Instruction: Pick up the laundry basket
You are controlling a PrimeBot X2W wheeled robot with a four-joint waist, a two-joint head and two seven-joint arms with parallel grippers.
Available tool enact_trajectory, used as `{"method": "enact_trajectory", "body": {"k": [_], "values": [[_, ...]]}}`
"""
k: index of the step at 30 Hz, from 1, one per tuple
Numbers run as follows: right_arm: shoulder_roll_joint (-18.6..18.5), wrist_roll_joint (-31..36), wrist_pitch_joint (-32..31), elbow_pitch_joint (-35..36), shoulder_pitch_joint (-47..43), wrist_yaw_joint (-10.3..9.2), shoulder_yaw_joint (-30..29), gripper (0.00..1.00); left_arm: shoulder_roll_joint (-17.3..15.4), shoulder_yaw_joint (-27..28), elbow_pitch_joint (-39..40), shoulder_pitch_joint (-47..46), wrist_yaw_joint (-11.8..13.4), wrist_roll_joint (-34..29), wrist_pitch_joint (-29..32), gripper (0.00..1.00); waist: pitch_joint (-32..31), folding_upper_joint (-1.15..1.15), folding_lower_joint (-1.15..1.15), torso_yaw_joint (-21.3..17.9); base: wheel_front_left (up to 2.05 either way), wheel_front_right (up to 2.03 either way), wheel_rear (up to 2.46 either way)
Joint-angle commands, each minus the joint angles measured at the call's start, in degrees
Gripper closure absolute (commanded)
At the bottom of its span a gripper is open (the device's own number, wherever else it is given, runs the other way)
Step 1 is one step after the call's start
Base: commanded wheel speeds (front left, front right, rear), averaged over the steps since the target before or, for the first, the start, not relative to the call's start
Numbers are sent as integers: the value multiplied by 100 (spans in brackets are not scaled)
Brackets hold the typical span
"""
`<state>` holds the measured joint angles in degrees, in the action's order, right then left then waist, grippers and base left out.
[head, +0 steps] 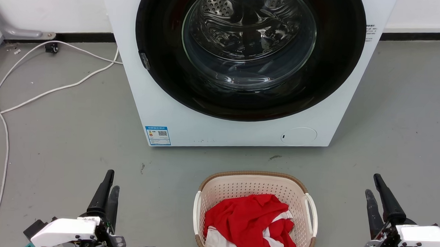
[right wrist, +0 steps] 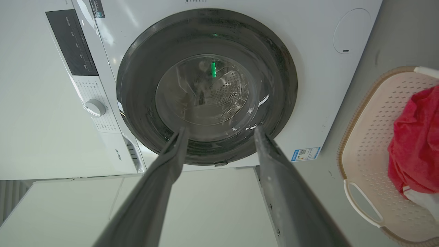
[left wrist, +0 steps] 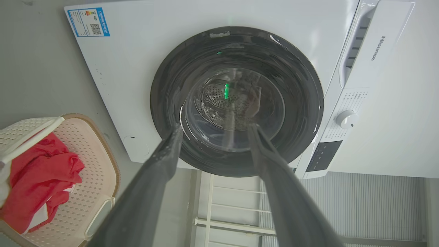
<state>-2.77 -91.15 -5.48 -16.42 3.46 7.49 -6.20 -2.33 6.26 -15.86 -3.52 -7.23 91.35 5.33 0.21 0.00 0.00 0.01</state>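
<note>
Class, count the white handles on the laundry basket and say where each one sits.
2. One handle is on the laundry basket's left side, the other on its right side. The basket's near end is out of frame.

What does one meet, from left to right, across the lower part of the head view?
white cable → left end effector → laundry basket with red cloth inside → right end effector

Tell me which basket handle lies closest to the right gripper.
The white handle on the right side of the laundry basket, facing the right gripper; the other is on its left.
</note>
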Motion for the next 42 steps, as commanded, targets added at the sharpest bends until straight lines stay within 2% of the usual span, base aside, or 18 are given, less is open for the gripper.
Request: {"method": "enact_trajectory", "body": {"k": [1,15,16,22,42], "values": [[-7,149,71,128,104,1,6,0,-22,32,151,-90,-11,-148,-62,0,1,0,0,0,0,0,0],[-9,2027,447,635,31,1,150,0,-31,75,554,-17,19,-1652,-437,0,14,0,0,7,0,0,0],[-9,2449,521,720,2,1,216,0,-32,23,647,9,78,-2024,-510,0,17,0,0,11,0,0,0],[-10,3314,658,832,-54,1,329,0,-36,-98,785,65,193,-2702,-647,0,26,0,0,16,0,0,0],[-12,5297,1067,1074,-240,1,474,0,-44,-299,1031,246,347,-4436,-1053,0,21,0,0,33,0,0,0]]}}
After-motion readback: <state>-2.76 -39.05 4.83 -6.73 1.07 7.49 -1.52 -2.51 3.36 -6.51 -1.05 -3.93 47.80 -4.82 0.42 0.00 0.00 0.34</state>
